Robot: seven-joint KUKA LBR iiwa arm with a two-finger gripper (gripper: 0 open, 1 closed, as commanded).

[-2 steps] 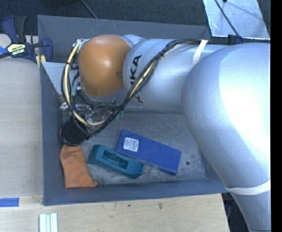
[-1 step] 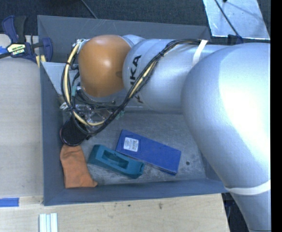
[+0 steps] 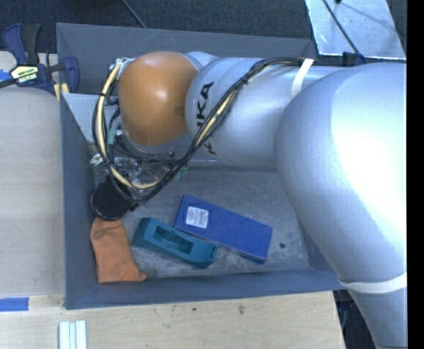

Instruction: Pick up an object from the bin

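Reaching in from the right of the camera view, the thick silver arm lies across the upper half of the grey metal bin, its wrist capped by a smooth orange dome cover with black and yellow cables looped round it. Under that dome the gripper hangs low over the bin's left side, mostly hidden by the wrist and wiring, so I cannot tell whether it is open or closed, or whether anything is in it. A black rounded shape sits just below it; part of the tool or a loose thing, I cannot say. Right under that shape, in the bin's near left corner, lies an orange-brown folded cloth, the nearest thing to the gripper. Beside the cloth on its right rests a teal plastic block, and touching that, farther right, a flat blue rectangular box with a white label, lying at a slant on the floor.
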